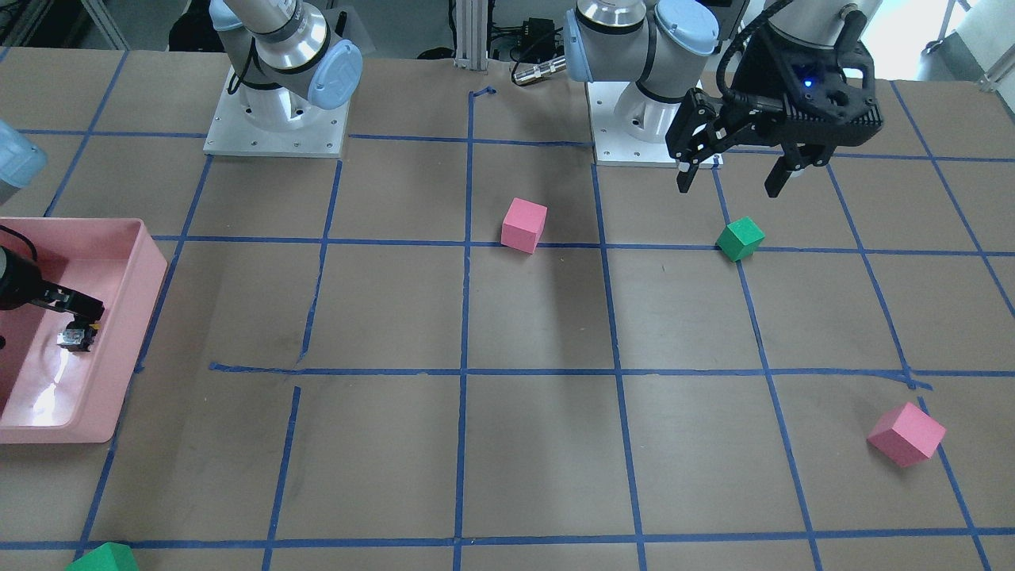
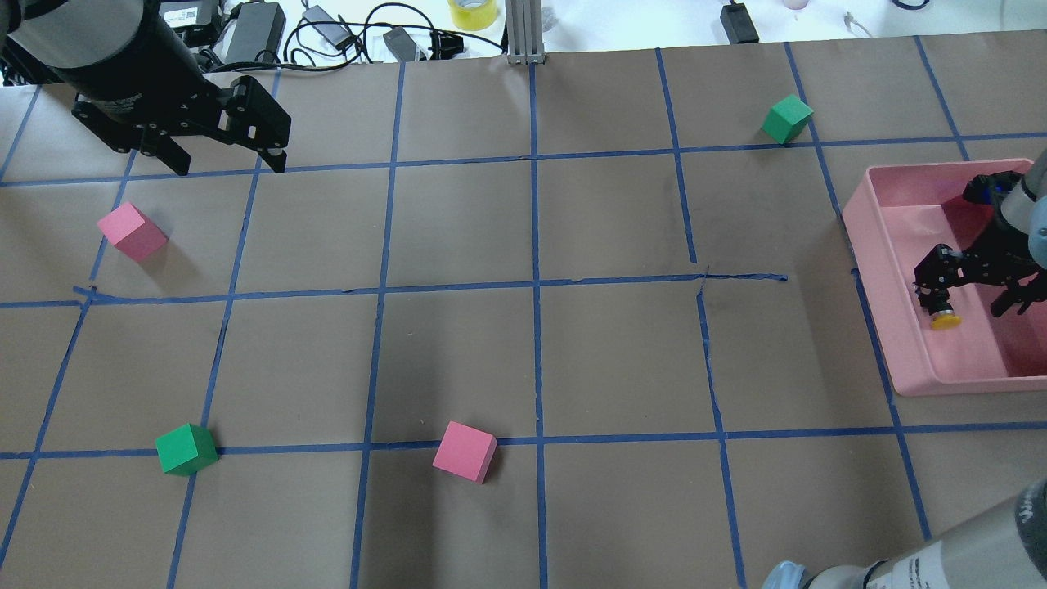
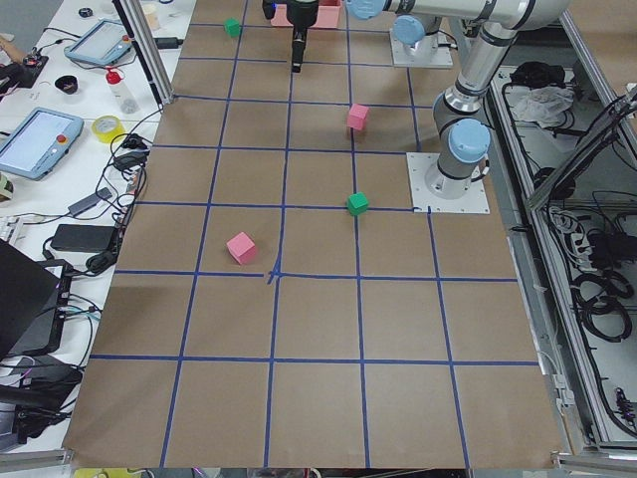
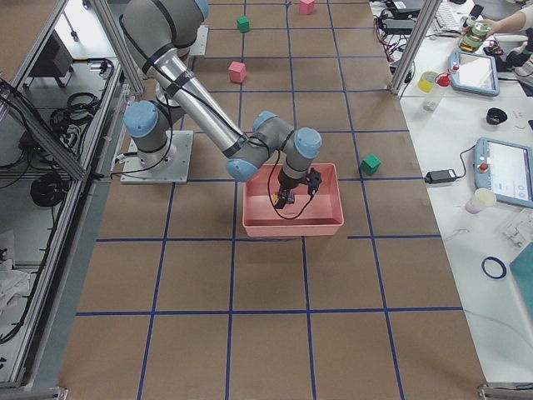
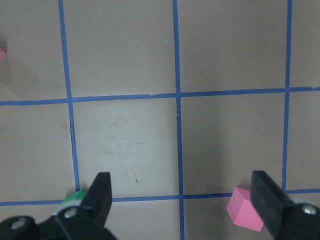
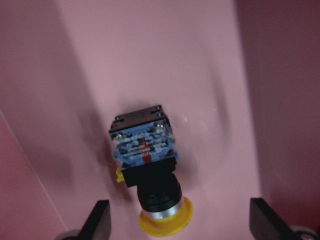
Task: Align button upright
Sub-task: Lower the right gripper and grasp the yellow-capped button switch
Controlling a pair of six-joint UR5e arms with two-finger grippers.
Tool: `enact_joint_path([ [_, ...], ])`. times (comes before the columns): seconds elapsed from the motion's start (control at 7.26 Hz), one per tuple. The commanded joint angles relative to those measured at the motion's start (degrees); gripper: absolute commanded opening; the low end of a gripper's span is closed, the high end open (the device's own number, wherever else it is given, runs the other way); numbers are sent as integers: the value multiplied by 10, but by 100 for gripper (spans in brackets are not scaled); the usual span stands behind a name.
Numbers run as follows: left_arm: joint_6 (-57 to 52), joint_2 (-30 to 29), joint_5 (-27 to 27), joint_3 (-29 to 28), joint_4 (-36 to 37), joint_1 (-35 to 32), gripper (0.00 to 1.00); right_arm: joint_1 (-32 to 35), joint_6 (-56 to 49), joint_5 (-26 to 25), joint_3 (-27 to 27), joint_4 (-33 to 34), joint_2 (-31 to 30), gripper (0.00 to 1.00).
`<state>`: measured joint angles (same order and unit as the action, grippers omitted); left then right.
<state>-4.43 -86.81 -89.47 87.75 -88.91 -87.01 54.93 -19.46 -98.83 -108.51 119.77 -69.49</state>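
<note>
The button (image 6: 149,170) lies on its side on the floor of the pink tray (image 2: 882,278). Its yellow cap (image 2: 946,321) faces the robot's side and its grey contact block (image 1: 74,339) the far side. My right gripper (image 2: 973,304) hangs low inside the tray, open. In the right wrist view its fingers (image 6: 99,222) stand wide on either side of the button without touching it. My left gripper (image 2: 229,162) hovers open and empty over the left of the table, with a green cube (image 1: 740,238) just in front of it.
Pink cubes (image 2: 132,231) (image 2: 465,451) and green cubes (image 2: 186,449) (image 2: 788,119) are scattered over the taped brown table. The tray walls close in on the right gripper. Cables and gear line the far edge (image 2: 327,29).
</note>
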Motion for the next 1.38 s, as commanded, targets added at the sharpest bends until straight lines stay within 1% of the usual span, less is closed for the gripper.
enact_joint_path([
  [0.0,0,0,-1,0,0,0,100,0,0,-20,-4,6,2,96],
  [0.14,0,0,0,0,0,0,100,0,0,-21,-5,29,7,90],
  [0.41,-1,-1,-1,1,1,0,100,0,0,-16,-5,29,14,91],
  [0.55,-1,-1,1,2,1,0,100,0,0,-15,-5,30,16,89],
  [0.83,-1,-5,4,0,1,0,100,0,0,-14,-5,30,16,7],
  [0.96,-2,-5,4,0,1,0,100,0,1,-14,-5,26,15,0],
  [1.24,-2,-5,3,0,1,0,100,0,1,-14,2,21,9,0],
])
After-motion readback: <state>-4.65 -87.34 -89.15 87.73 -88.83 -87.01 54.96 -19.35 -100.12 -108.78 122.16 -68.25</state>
